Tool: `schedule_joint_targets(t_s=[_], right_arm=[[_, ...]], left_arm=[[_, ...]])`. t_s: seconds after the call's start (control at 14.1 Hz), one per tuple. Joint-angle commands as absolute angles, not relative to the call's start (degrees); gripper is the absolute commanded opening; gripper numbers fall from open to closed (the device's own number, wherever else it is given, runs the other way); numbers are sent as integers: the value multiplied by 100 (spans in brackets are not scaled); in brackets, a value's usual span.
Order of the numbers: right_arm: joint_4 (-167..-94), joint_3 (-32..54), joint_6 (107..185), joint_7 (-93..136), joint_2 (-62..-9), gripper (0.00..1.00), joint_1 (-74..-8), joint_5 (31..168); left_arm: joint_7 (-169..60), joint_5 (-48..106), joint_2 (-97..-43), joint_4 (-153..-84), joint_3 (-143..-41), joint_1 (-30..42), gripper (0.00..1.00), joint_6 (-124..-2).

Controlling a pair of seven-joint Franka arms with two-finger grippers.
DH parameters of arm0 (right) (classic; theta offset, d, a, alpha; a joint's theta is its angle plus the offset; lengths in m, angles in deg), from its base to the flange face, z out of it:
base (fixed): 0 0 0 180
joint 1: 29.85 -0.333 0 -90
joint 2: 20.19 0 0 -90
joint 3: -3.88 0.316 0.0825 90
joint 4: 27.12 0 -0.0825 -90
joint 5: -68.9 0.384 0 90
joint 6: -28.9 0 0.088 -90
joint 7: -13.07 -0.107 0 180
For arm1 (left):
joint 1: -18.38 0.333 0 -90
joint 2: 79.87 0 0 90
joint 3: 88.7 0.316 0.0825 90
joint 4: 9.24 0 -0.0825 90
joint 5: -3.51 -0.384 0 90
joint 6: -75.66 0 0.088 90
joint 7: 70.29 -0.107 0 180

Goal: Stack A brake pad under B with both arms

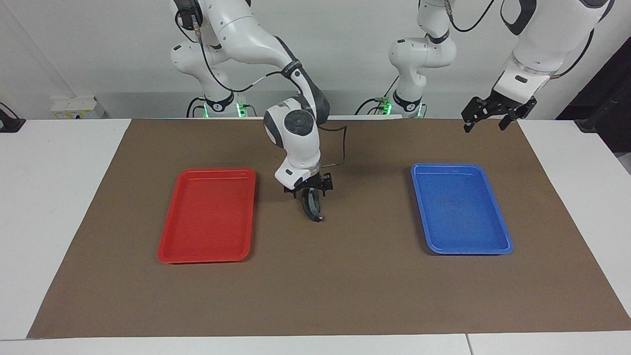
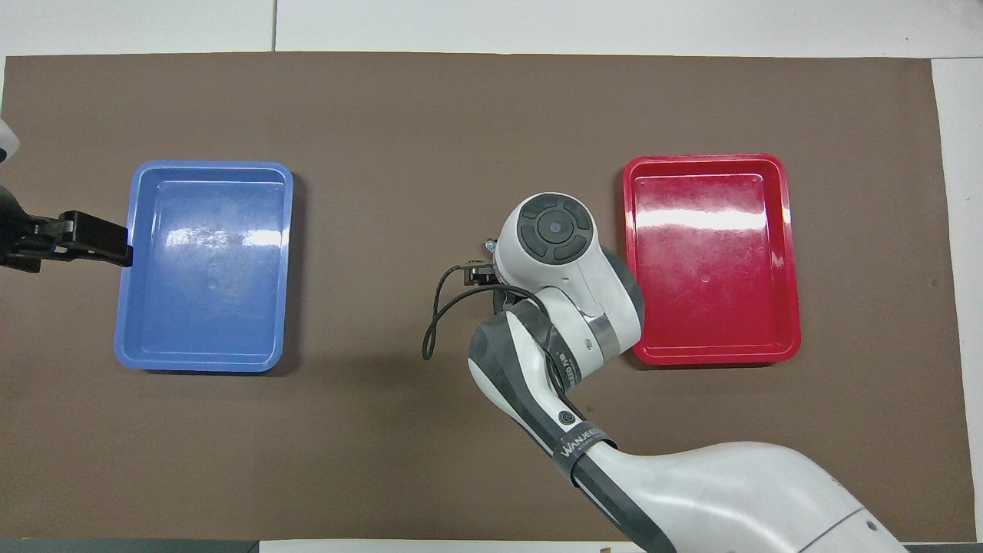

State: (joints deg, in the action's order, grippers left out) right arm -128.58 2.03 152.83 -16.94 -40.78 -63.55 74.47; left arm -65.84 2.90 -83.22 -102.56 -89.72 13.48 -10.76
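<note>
My right gripper (image 1: 309,193) is low over the brown mat (image 1: 345,286), midway between the two trays. It is letting go of the nearer end of B (image 1: 312,208), the thin black curved pad with a pale spot at its farther end. B points away from the robots, at or just above the mat. A thin grey edge shows along B's side; I cannot tell if that is the A brake pad, which otherwise does not show. In the overhead view the right wrist (image 2: 554,230) hides the pads. My left gripper (image 1: 485,121) is open and empty, waiting in the air; it also shows in the overhead view (image 2: 92,240).
An empty red tray (image 1: 209,217) lies toward the right arm's end and an empty blue tray (image 1: 461,209) toward the left arm's end. They also show in the overhead view as the red tray (image 2: 710,257) and the blue tray (image 2: 207,265). A black cable (image 2: 438,315) loops off the right wrist.
</note>
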Motion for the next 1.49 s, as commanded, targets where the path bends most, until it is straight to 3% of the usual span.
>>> schedule_joint_targets(t_s=[0.0,0.36,0.78,1.21,1.42], right_arm=[[-12881,221,14662,-1708,-3410,100,-5853,7399],[-12855,221,13335,-866,-2495,100,-4684,7399],[-12619,247,11946,522,-1860,100,-3514,7005],[-12564,11,11268,1298,-1553,100,-3232,6758],[-12241,-209,11258,1377,-1693,100,-3240,6766]], left_arm=[[-6651,360,-8347,-10276,-8861,1249,100,-1004],[-6660,360,-8347,-10276,-8878,1249,100,-1013],[-6669,360,-8356,-10276,-8887,1266,100,-1021],[-6669,360,-8356,-10276,-8931,1301,100,-1030],[-6669,360,-8356,-10276,-8931,1301,100,-1030]])
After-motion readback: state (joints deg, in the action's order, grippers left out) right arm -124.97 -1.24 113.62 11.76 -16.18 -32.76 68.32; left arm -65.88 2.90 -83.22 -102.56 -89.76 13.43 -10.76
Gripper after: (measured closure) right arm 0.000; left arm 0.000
